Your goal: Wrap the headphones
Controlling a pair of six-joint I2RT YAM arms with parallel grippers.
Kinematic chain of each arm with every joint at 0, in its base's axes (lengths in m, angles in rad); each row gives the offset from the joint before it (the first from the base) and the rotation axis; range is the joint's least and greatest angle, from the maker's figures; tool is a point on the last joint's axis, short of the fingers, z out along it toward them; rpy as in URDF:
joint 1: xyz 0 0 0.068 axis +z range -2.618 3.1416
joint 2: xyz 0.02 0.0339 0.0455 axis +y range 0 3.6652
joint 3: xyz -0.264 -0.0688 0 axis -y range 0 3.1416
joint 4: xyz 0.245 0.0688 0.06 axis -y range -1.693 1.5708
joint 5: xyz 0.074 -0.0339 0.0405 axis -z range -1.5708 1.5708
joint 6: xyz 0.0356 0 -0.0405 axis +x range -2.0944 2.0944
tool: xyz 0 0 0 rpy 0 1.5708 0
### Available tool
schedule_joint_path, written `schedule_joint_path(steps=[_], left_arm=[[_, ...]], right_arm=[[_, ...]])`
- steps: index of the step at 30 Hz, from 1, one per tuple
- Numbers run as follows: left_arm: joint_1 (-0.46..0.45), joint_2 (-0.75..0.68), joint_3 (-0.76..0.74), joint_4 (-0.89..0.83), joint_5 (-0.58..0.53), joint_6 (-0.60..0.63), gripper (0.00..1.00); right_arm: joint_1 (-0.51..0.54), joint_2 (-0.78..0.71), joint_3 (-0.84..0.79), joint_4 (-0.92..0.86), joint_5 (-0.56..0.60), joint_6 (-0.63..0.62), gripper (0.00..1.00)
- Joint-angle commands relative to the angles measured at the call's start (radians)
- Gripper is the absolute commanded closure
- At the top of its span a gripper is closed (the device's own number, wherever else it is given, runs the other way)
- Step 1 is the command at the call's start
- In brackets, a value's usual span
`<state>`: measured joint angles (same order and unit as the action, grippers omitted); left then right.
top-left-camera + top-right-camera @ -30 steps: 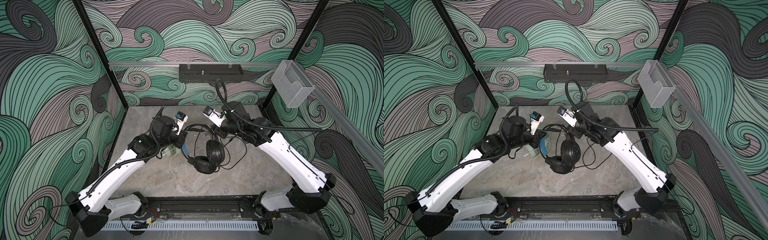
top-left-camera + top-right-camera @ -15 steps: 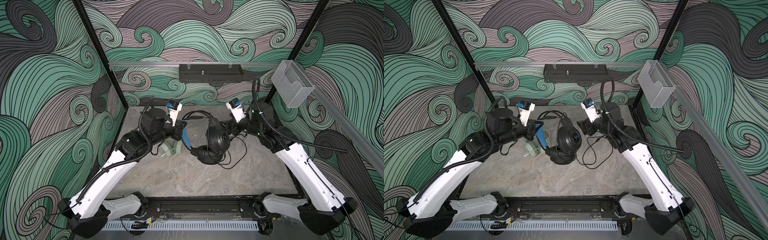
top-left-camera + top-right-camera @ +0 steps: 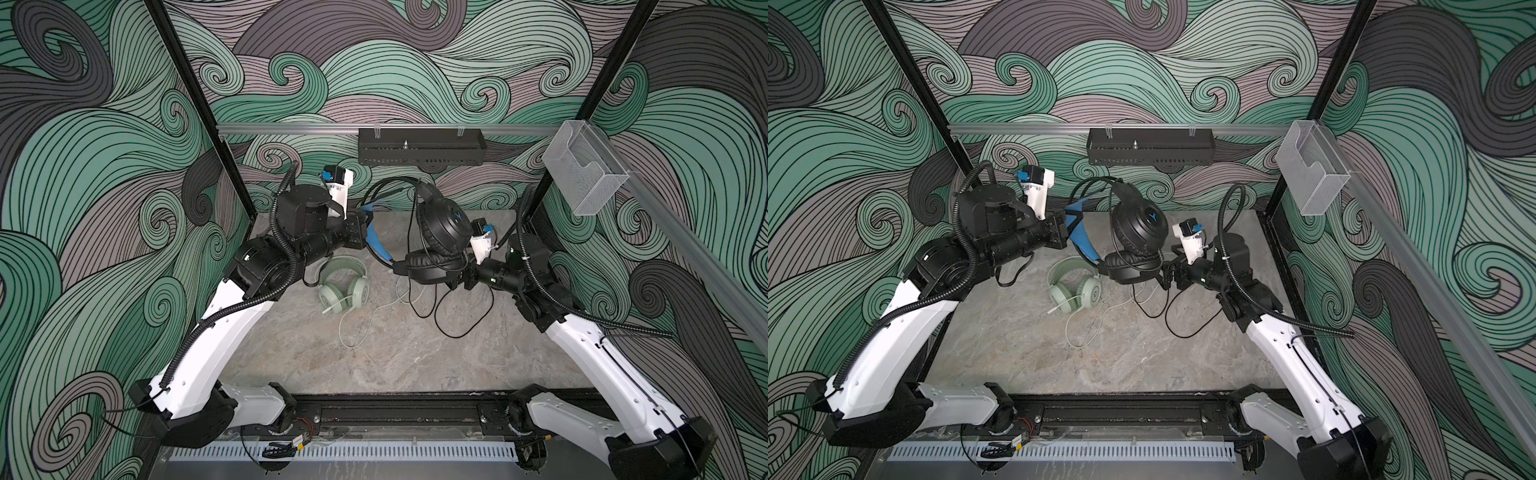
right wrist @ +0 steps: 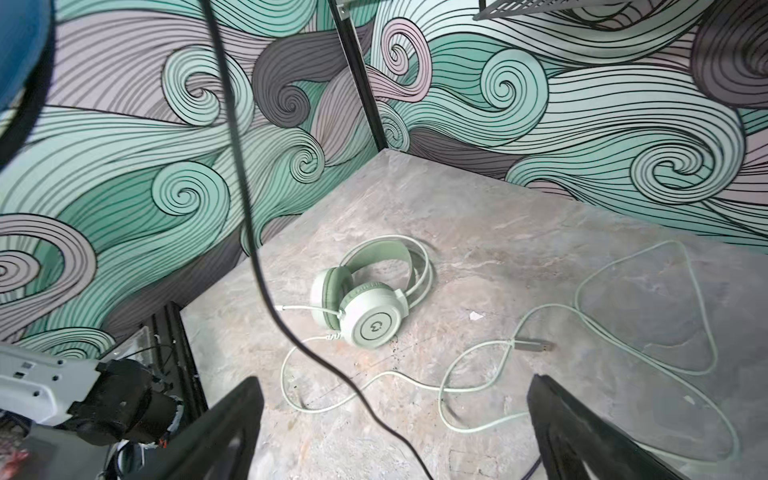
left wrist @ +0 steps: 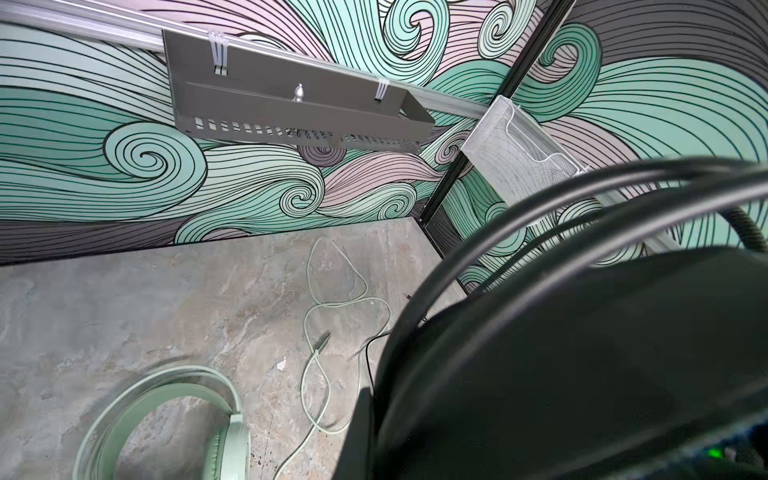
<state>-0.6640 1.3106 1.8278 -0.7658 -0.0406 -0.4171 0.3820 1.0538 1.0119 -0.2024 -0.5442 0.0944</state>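
Left gripper (image 3: 360,227) pinches the black headset (image 3: 444,232) by its blue headband (image 3: 378,245), clear of the surface (image 3: 395,353). Right gripper (image 4: 395,380) spread, just beside the lower ear cup (image 3: 434,268) (cable (image 3: 461,328) dangling).

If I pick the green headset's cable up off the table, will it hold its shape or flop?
Probably floppy: the cable lies in loose, wandering loops on the table. It looks thin, so likely light and apt to trail. The green headset at its end might drag along.
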Motion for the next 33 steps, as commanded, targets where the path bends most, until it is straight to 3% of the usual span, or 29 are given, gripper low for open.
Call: schedule_joint_path(steps=[1,20,29,33], left_arm=[[0.0,0.006,0.071,0.014,-0.022,-0.061,1.0],[0.023,0.057,0.153,-0.018,0.027,-0.118,1.0],[0.032,0.062,0.173,-0.014,0.046,-0.142,1.0],[0.039,0.062,0.178,-0.015,0.057,-0.15,1.0]], right_arm=[[-0.003,0.011,-0.019,0.13,-0.109,0.058,0.01],[0.074,0.273,-0.04,0.399,-0.219,0.164,0.05],[0.08,0.37,-0.086,0.481,-0.253,0.2,0.19],[0.078,0.437,-0.119,0.575,-0.289,0.256,0.32]])
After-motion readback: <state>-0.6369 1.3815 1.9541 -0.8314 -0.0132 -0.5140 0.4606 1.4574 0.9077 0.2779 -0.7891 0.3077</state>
